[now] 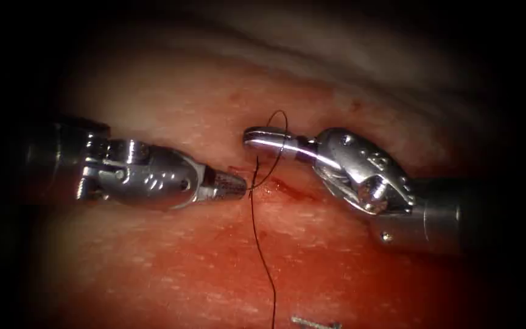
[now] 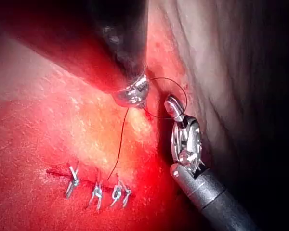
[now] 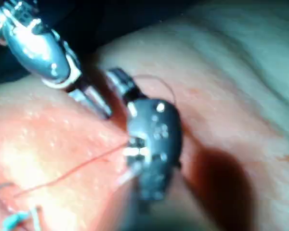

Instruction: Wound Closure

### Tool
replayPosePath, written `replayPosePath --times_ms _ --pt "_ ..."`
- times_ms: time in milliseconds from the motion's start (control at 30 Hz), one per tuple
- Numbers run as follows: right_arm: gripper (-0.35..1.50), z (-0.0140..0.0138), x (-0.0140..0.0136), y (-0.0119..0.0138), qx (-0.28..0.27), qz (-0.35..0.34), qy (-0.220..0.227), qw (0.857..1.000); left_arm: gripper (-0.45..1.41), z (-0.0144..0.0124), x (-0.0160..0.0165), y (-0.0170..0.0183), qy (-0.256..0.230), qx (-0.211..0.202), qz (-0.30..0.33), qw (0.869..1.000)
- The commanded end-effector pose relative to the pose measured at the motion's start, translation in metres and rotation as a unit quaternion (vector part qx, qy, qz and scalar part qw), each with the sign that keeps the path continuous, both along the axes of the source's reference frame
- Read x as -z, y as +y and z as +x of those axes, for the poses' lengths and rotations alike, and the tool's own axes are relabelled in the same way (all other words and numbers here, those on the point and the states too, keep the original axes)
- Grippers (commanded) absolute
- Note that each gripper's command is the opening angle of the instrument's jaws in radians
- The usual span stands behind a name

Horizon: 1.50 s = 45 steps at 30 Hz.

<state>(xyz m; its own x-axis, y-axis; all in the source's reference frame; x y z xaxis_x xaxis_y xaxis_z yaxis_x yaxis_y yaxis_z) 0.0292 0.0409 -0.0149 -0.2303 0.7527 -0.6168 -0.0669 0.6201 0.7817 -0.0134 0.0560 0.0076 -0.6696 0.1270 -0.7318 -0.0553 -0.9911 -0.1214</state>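
Thread looped over right tool beside the cut; needle not identified

Left tool (image 1: 238,184): jaws closed at the thread (image 1: 262,244), apparently pinching it, at the cut (image 1: 284,189); thread is fine, limp, slippery, best gripped close to tissue (image 1: 184,103); right tool (image 1: 260,139): jaws together, thread looped over them, grip on it unclear; no legible markings

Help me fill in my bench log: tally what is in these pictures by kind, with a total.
Tools: 2. The left tool has its claw shut on the thread; the right tool has thread looped round its shut claw.
Thread: 1
Tissue: 1
Tied stitches: 4, as far as I can tell
Total: 8
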Motion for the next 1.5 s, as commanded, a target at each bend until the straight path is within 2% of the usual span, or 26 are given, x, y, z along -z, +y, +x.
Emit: replayPosePath --times_ms 33,133,167,267,300,367,467,533,600,633,700,733,800,867,1000,1100,1300,1433,1500 --pt "-0.35 0.0014 -0.0004 0.0002 0.034 -0.005 0.031 0.999 -0.35 -0.0008 -0.0008 -0.0001 -0.007 -0.003 -0.001 1.000" --pt "-0.35 0.0024 -0.0001 0.0000 0.130 -0.003 0.074 0.989 -0.35 -0.0013 -0.0011 0.0008 -0.020 -0.010 -0.004 1.000" --pt "-0.35 0.0024 0.0000 -0.0001 0.144 -0.011 0.077 0.986 -0.35 -0.0012 -0.0012 0.0009 -0.022 -0.012 -0.004 1.000" --pt "-0.33 0.0030 0.0007 -0.0008 0.245 -0.067 0.085 0.963 -0.35 -0.0009 -0.0017 0.0013 -0.027 -0.018 -0.004 0.999" --pt "-0.27 0.0031 0.0009 -0.0010 0.261 -0.079 0.085 0.958 -0.35 -0.0009 -0.0018 0.0014 -0.026 -0.018 -0.005 0.999" --pt "-0.13 0.0031 0.0012 -0.0013 0.282 -0.092 0.090 0.951 -0.35 -0.0008 -0.0019 0.0014 -0.026 -0.019 -0.006 0.999" --pt "0.05 0.0029 0.0021 -0.0023 0.324 -0.132 0.102 0.931 -0.35 -0.0006 -0.0021 0.0014 -0.026 -0.020 -0.007 0.999" --pt "0.26 0.0029 0.0026 -0.0030 0.352 -0.173 0.106 0.914 -0.35 -0.0008 -0.0022 0.0012 -0.026 -0.021 -0.008 0.999" --pt "0.34 0.0030 0.0028 -0.0032 0.360 -0.187 0.117 0.907 -0.35 -0.0008 -0.0022 0.0011 -0.027 -0.022 -0.008 0.999" --pt "0.34 0.0029 0.0029 -0.0034 0.373 -0.199 0.119 0.899 -0.35 -0.0007 -0.0021 0.0011 -0.026 -0.021 -0.009 0.999" --pt "0.44 0.0027 0.0030 -0.0036 0.392 -0.219 0.119 0.886 -0.35 -0.0006 -0.0020 0.0010 -0.025 -0.021 -0.010 0.999" --pt "0.64 0.0026 0.0030 -0.0036 0.402 -0.221 0.118 0.881 -0.35 -0.0005 -0.0020 0.0009 -0.024 -0.021 -0.010 0.999" --pt "0.69 0.0026 0.0029 -0.0035 0.416 -0.226 0.114 0.873 -0.35 -0.0004 -0.0020 0.0009 -0.024 -0.021 -0.011 0.999" --pt "0.81 0.0028 0.0022 -0.0040 0.447 -0.239 0.098 0.857 -0.35 -0.0001 -0.0019 0.0007 -0.023 -0.021 -0.012 0.999" --pt "0.93 0.0037 0.0014 -0.0049 0.455 -0.246 0.087 0.851 -0.35 0.0000 -0.0019 0.0006 -0.022 -0.021 -0.013 0.999" --pt "0.93 0.0053 0.0007 -0.0061 0.467 -0.256 0.082 0.843 -0.35 0.0001 -0.0019 0.0006 -0.021 -0.018 -0.011 1.000" --pt "0.81 0.0058 -0.0015 -0.0076 0.489 -0.276 0.063 0.825 -0.35 0.0006 -0.0018 0.0004 -0.018 -0.017 -0.014 1.000" --pt "0.69 0.0058 -0.0022 -0.0068 0.488 -0.278 0.057 0.826 -0.35 0.0007 -0.0019 0.0005 -0.017 -0.017 -0.015 1.000" --pt "0.54 0.0061 -0.0023 -0.0070 0.488 -0.276 0.055 0.826 -0.35 0.0008 -0.0019 0.0005 -0.017 -0.015 -0.016 1.000"
